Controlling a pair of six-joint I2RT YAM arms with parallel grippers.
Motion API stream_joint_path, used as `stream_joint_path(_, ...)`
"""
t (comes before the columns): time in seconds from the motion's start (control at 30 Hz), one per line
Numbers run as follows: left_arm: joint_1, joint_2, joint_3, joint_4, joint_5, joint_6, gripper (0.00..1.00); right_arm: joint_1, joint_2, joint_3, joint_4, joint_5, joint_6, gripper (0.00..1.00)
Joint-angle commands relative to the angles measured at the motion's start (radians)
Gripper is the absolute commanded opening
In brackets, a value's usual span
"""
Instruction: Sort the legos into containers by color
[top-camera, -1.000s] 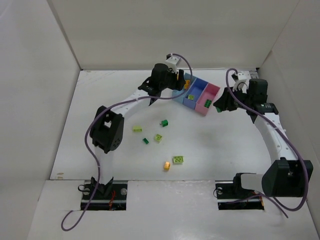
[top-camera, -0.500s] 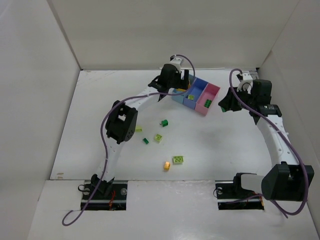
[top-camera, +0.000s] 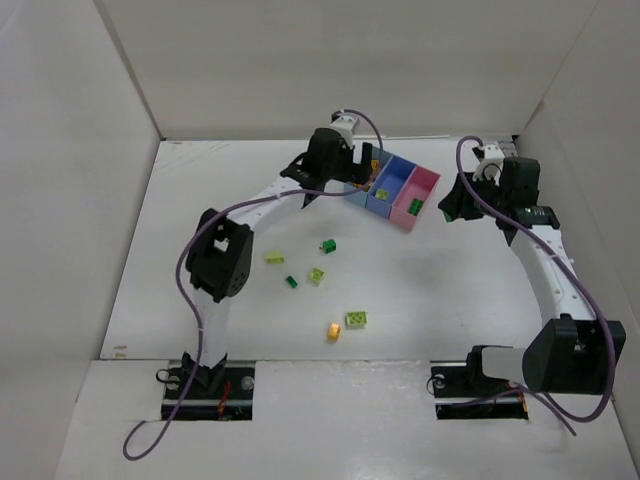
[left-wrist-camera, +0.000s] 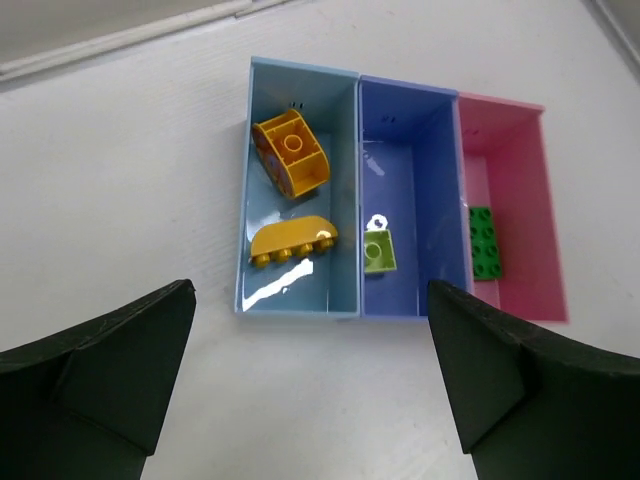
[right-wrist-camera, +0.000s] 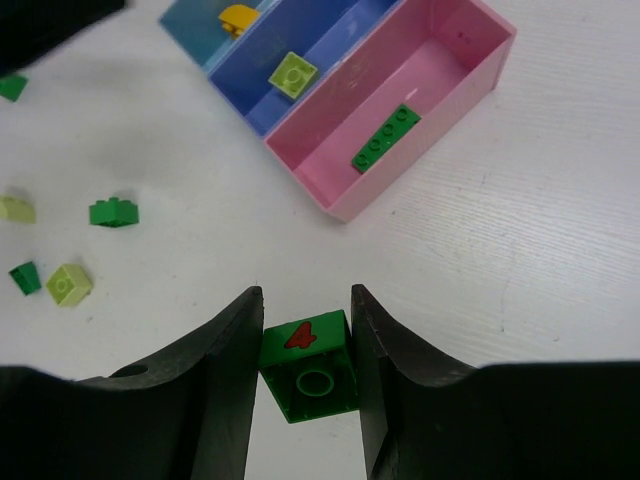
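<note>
Near pink bin (right-wrist-camera: 437, 75), right gripper (right-wrist-camera: 306, 296) clamping green lego (right-wrist-camera: 308, 368), seemingly off table (right-wrist-camera: 530, 250)

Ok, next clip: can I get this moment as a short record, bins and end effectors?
left end effector: open, above the bins
right end effector: shut on a dark green brick
light blue bin: two orange bricks
darker blue bin: one lime brick
pink bin: one long dark green brick
table: six loose bricks
</note>
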Motion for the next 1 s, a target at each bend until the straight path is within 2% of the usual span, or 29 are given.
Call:
stream_joint_path(0.0,0.014,-0.305,-0.120,0.093,0.008,0.038,1.00,0.014,0.031,0.031,0.072,0.100,-0.009,0.05)
stream_joint_path(0.17,0.092,-0.550,-0.331,0.043,0.011,0.029,1.00,0.113,0.129,0.095,0.139,0.223,-0.022,0.05)
stream_joint_path(0.27,0.207,-0.626,-0.416,0.003,0.060,-0.014,1.00,0.135,0.223,0.138,0.249,0.223,-0.043,0.05)
stream_joint_path(0.37,0.249,-0.672,-0.489,0.003,0.082,-0.014,1.00,0.179,0.280,0.196,0.274,0.241,-0.054,0.05)
stream_joint_path(0.53,0.249,-0.704,-0.471,-0.085,0.010,0.011,1.00,0.221,0.387,0.284,0.274,0.299,-0.095,0.05)
stream_joint_path(0.67,0.258,-0.704,-0.434,-0.226,-0.008,0.054,1.00,0.244,0.406,0.296,0.294,0.336,-0.086,0.07)
stream_joint_path(0.8,0.290,-0.704,-0.445,-0.250,-0.035,0.063,1.00,0.270,0.448,0.305,0.307,0.358,-0.097,0.07)
stream_joint_path(0.97,0.345,-0.685,-0.457,-0.250,0.030,0.063,1.00,0.280,0.507,0.374,0.307,0.333,-0.088,0.09)
